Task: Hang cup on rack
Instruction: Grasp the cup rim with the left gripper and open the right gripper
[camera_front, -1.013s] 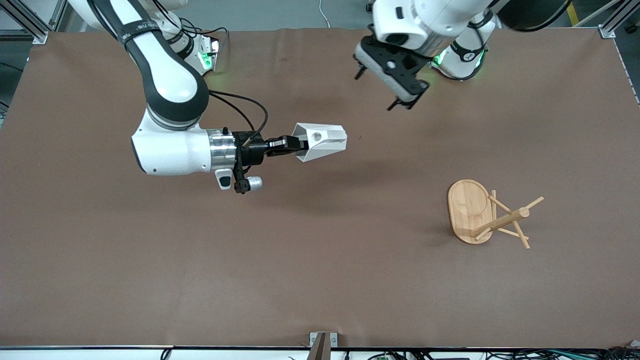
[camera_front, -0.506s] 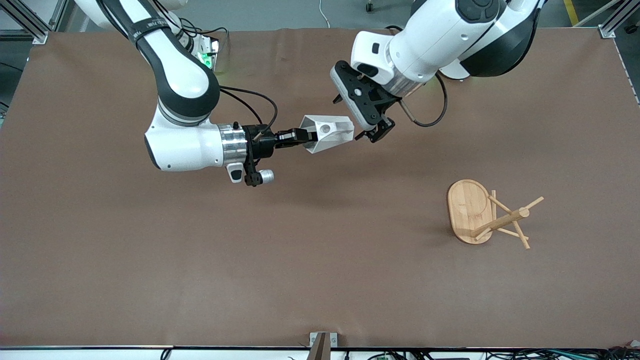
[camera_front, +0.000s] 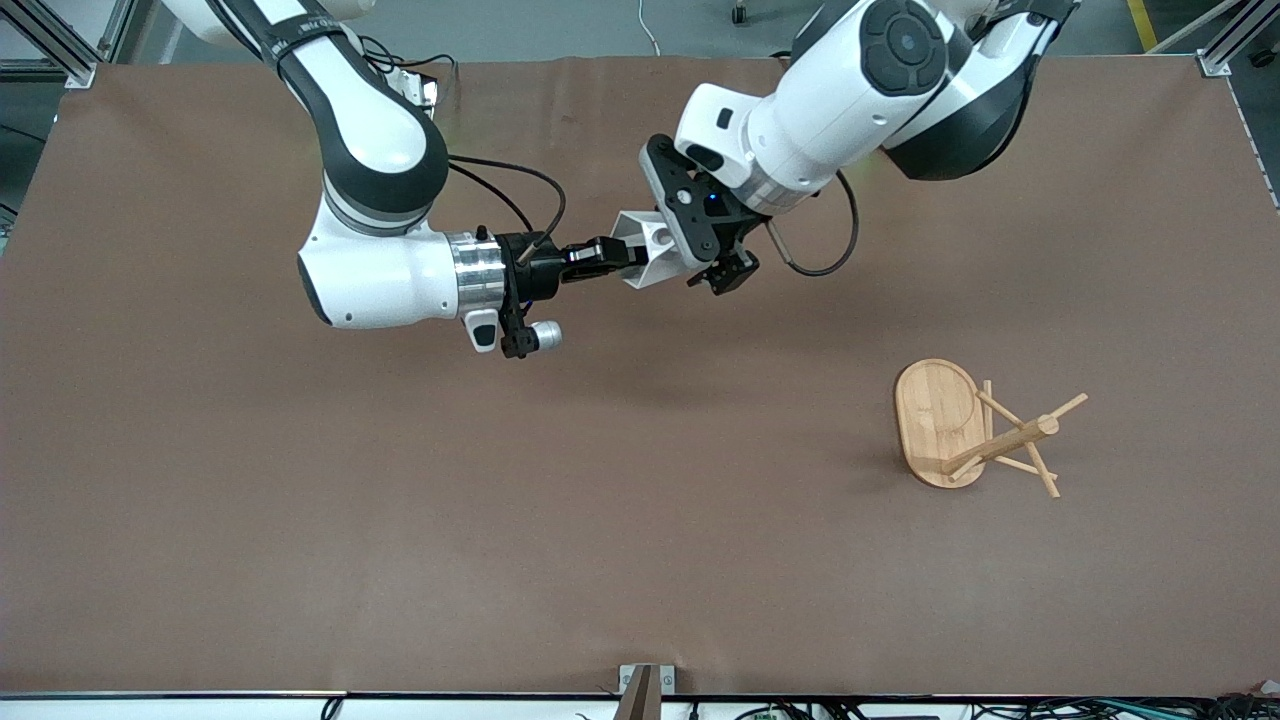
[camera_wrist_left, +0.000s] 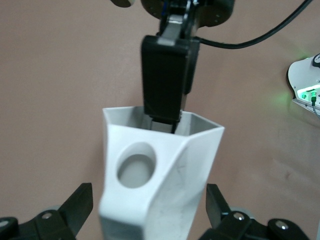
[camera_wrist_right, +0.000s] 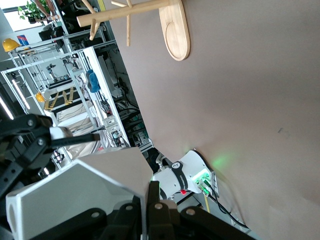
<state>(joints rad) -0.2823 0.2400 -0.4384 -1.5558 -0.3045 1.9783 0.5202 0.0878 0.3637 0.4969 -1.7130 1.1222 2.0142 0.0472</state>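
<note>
The right tool (camera_front: 612, 252) is clenched on the rim of the cup (camera_front: 648, 250), holding it in the air over the tabletop (camera_front: 300, 520). The left tool (camera_front: 722, 274) is spread wide around the cup's body, fingers apart from its sides. The rack (camera_front: 975, 432) stands well apart, toward the left arm's end

Right tool (camera_front: 612, 262) clamped; left tool (camera_front: 722, 272) spread, both aloft.

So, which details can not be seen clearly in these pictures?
- Front view: the left gripper covers the cup's tapered end.
- Left wrist view: the cup's base is cut off by the edge.
- Right wrist view: the rack is partly cut off.
</note>
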